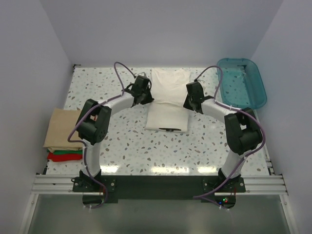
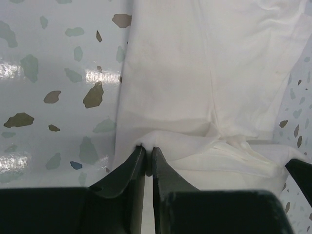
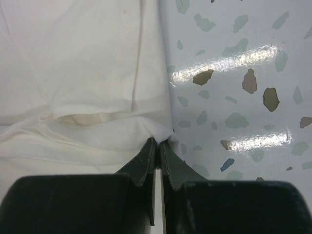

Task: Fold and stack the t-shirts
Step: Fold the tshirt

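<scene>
End effectors: the left end effector and the right end effector flank the white t-shirt at mid-counter, level with each other.
Folded stack: a tan t-shirt lies on a green t-shirt and a red t-shirt at the left edge of the counter, well apart from the work.
Left grip: the fingers are pressed almost together with only a thin slit between them. The shirt's left folded edge is caught at the tips.
White t-shirt: it lies as a narrow strip from the far edge toward the counter's middle. A loose upper layer puckers between the two grips.
Right grip: the fingers are pressed together, pinching the right corner of that same layer.
Teal bin: it sits at the far right corner and has no part in this.
Step in hand: probably the cross fold, laying the held layer over the rest of the strip.
Doing it well: move both wrists at one pace and height so the held edge runs straight. Pull lightly outward to flatten the pucker. Square the edge to the strip's sides before letting go.
Release: open both sides together, then back out low and straight so the tips do not drag the layer.
Risk: thin cloth may slip from so small a bite, and an uneven pull would skew the fold.
</scene>
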